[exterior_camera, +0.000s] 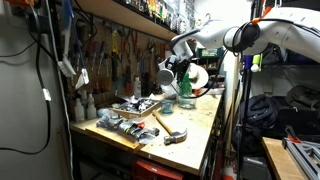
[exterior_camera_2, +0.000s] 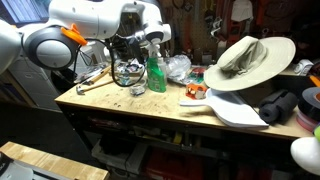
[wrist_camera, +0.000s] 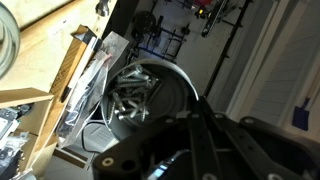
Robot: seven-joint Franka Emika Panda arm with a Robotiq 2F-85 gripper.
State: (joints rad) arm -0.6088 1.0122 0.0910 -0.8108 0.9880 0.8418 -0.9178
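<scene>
On the workbench [exterior_camera_2: 120, 98], closest to the front edge in an exterior view, lies a white dustpan [exterior_camera_2: 238, 110] towards the right-hand corner. A wide-brimmed hat [exterior_camera_2: 246, 58] rests just behind it and partly over it.

Further in, near the middle of the bench, stands a green spray bottle [exterior_camera_2: 156, 72]. Its label is too small to read. Just beside it, on the side away from the hat, is a clear jar [exterior_camera_2: 128, 73] holding metal bolts. The gripper [exterior_camera_2: 129, 52] holds a round tin by its rim, up off the bench, and the white arm reaches in from beyond the left-hand end.

Only the wrist view looks straight down into the tin [wrist_camera: 135, 92], showing a heap of bright bolts inside the round rim. Crinkled plastic packaging [wrist_camera: 88, 85] lies next to it, and the bench's wooden edge runs alongside. The gripper itself is a dark blur along the bottom of that picture. Its fingers are closed on the tin's rim.

An exterior view taken along the bench shows what the front-on view barely does. A hammer [exterior_camera: 168, 129] with a wooden handle lies at the near corner, beside a tray [exterior_camera: 122, 116] of loose tools. At the far side a wall [exterior_camera: 110, 55] hung with hand tools rises behind the back edge. No writing can be read in any picture.
</scene>
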